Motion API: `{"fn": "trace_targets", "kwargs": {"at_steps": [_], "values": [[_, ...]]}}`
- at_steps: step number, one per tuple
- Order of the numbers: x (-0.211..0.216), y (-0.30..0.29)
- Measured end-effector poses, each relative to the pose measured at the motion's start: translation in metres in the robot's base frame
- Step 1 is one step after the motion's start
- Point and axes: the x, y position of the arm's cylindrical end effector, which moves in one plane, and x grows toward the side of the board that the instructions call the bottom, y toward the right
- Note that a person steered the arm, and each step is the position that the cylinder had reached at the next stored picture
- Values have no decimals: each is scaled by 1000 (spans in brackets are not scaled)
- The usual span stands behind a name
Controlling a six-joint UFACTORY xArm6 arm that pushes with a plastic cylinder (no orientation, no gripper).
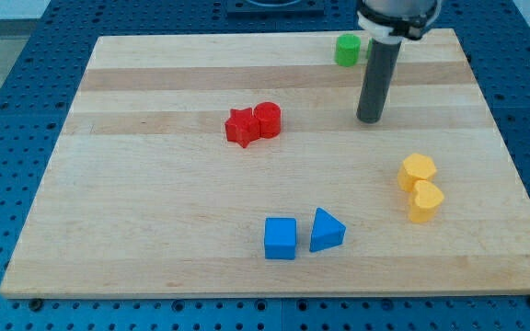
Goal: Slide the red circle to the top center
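Observation:
The red circle (268, 119) lies on the wooden board a little above the middle, touching a red star (241, 126) on its left. My tip (370, 119) rests on the board well to the right of the red circle, at about the same height in the view, with open board between them. The dark rod rises from the tip toward the view's top.
A green block (346, 50) sits near the top edge, just left of the rod. Two yellow blocks (417, 171) (425, 201) lie at the right. A blue cube (281, 238) and a blue triangle (326, 230) lie near the bottom. The board's top edge (247, 38) is above the red blocks.

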Motion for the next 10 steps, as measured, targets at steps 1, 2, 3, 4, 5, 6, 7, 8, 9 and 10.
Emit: {"fn": "trace_targets", "kwargs": {"at_steps": [1,2,3,4,5,6,7,8,9,10], "values": [[11,-24],[11,-26],[11,-27],[11,-29],[5,-31],[5,-32],[26,-73],[40,-85],[36,-135],[-11,-136]]}}
